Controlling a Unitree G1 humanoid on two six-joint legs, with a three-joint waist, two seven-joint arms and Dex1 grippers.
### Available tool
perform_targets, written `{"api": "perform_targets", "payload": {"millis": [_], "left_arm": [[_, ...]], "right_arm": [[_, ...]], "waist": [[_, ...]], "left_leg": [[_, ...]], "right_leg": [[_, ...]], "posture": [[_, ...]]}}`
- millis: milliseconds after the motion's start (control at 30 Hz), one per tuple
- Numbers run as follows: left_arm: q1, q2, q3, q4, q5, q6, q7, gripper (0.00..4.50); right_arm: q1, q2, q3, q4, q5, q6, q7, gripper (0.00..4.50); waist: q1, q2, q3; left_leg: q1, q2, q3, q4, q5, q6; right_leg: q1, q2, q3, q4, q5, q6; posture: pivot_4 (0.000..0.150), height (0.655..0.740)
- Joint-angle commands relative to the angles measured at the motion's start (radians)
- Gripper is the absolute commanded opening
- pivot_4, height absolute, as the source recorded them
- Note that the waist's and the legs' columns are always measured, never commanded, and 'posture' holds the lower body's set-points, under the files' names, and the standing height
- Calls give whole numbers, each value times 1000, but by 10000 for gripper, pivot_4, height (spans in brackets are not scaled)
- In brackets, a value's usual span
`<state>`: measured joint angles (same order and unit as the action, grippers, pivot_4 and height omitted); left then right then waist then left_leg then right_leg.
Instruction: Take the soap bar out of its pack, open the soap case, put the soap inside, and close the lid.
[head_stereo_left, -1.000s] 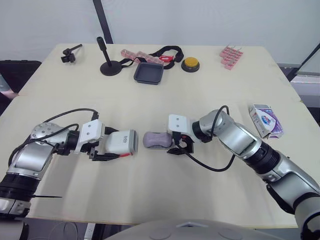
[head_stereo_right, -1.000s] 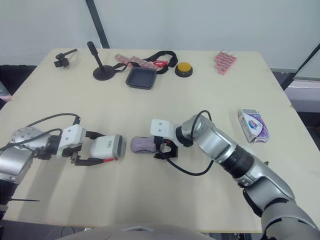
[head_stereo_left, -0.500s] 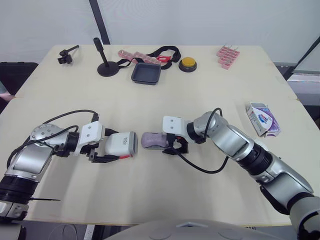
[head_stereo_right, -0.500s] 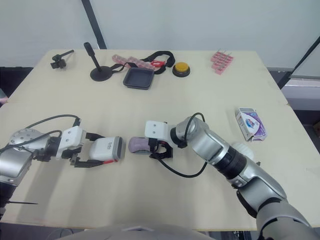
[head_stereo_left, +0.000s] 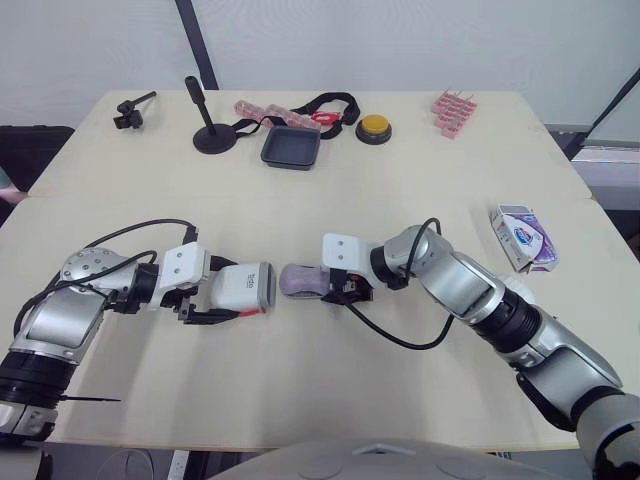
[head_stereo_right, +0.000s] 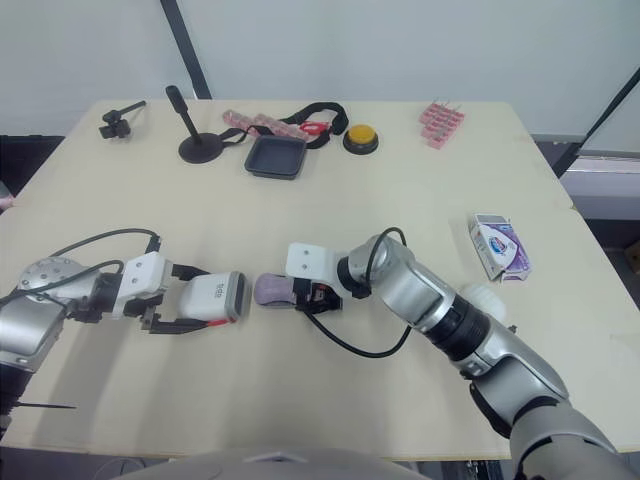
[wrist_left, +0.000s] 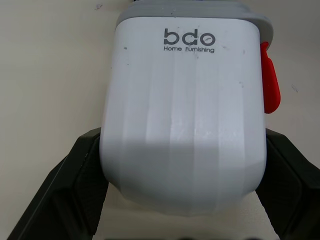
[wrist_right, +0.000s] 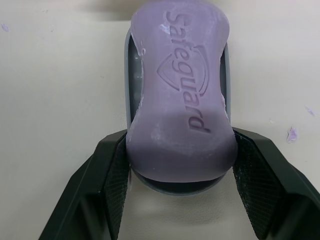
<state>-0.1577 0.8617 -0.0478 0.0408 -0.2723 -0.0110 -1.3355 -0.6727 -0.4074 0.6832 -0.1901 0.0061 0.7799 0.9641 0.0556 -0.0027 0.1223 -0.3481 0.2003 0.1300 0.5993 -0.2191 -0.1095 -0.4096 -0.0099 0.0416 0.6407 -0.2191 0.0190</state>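
Right gripper was clamped across the purple waxy soap bar. The bar lay in a shallow grey plastic tray on the pale beige table, just beside the open end of the white ribbed plastic case shell. Left gripper pinched that shell by its sides; a red latch tab sat on one edge.

Judgement: the tray should be fed in straight and level, ends aligned, since the bar's rounded, slick flanks could skew under squeeze.

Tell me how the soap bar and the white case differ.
The soap bar is purple and embossed Safeguard; the white case bears printed bdo lettering and a red tab. The soap bar sits in the right gripper, the white case in the left gripper. Both have rounded corners.
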Motion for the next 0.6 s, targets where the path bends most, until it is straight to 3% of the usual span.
{"api": "perform_targets", "payload": {"millis": [33,233,600], "left_arm": [[-5,6,17,-10,-4,-14,3,35007],[-14,5,19,2,-2,-16,4,35007],[-54,-20,0,53,13,-38,8,35007]], "right_arm": [[8,0,-7,-3,0,15,-7,27033],[11,-26,-21,2,-15,-7,-10,27033],[77,-223,-103,-138,7,-18,42,27033]], "waist": [[0,0,0],[1,0,0],[23,0,0]], "left_leg": [[0,0,0,0,0,0],[1,0,0,0,0,0],[1,0,0,0,0,0]], "right_leg": [[0,0,0,0,0,0],[0,0,0,0,0,0],[0,0,0,-1,0,0]], "posture": [[1500,7400],[1500,7400],[1500,7400]]}}
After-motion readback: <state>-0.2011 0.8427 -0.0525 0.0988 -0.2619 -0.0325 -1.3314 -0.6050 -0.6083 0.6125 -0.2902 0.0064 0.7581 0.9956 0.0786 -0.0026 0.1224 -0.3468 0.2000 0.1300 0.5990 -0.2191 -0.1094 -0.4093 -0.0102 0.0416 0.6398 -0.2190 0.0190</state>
